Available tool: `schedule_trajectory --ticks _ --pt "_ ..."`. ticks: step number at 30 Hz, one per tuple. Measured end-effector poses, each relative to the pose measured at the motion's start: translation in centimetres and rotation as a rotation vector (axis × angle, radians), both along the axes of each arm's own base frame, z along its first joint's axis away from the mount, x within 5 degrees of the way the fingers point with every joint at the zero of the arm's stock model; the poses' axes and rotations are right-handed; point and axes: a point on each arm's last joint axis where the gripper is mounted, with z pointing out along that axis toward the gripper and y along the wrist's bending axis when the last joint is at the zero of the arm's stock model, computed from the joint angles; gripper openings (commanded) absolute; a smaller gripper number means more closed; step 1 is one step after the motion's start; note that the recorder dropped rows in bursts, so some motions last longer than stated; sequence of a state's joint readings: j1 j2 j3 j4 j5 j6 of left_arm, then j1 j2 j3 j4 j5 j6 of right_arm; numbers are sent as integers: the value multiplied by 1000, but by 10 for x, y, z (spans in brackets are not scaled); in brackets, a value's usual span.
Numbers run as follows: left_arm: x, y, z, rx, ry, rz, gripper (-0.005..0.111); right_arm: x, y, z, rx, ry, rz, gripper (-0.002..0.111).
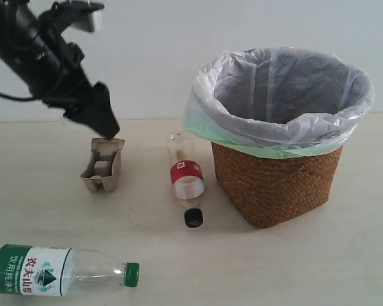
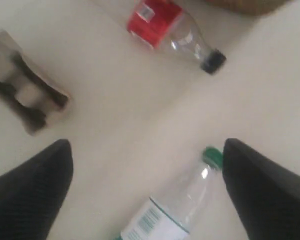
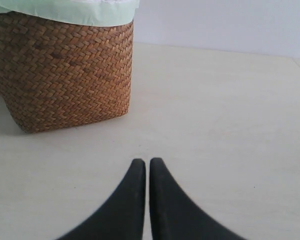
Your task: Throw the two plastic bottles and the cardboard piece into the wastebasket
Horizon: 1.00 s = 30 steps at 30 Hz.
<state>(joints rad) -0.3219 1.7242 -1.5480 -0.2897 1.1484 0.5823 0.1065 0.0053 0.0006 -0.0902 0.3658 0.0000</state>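
The cardboard piece (image 1: 103, 167) lies on the table, left of the wastebasket (image 1: 274, 185). My left gripper (image 1: 106, 127) hangs high above the table, open and holding nothing. In the left wrist view the left gripper (image 2: 145, 146) has its fingers wide apart, and the green-capped bottle (image 2: 177, 207) shows on the table between them, with the cardboard piece (image 2: 27, 97) off to one side. That green-capped bottle (image 1: 60, 271) lies on its side at the front left. The red-label bottle (image 1: 186, 180) (image 2: 172, 27) lies beside the basket, black cap toward the front. My right gripper (image 3: 148, 161) is shut and empty near the wastebasket (image 3: 65, 65).
A pale wall stands behind the light table. The white-and-green bag (image 1: 287, 95) folds over the basket's rim. Bare tabletop (image 3: 220, 110) stretches beside the basket in the right wrist view. The right arm does not show in the exterior view.
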Motion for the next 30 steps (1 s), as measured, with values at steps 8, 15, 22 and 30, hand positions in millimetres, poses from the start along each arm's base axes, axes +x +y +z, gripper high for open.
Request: schedule_trajectory --ticks 8,15,22,30 --pt "-44 -6 -71 288 200 -292 82 0 0 0 0 0 0 0" --pt "-70 8 -112 478 290 -458 82 0 0 0 0 0 0 0" --pt "-78 12 -146 464 172 -505 87 0 0 0 0 0 0 0" --pt "-80 14 -168 446 30 -481 53 0 0 0 0 0 0 0"
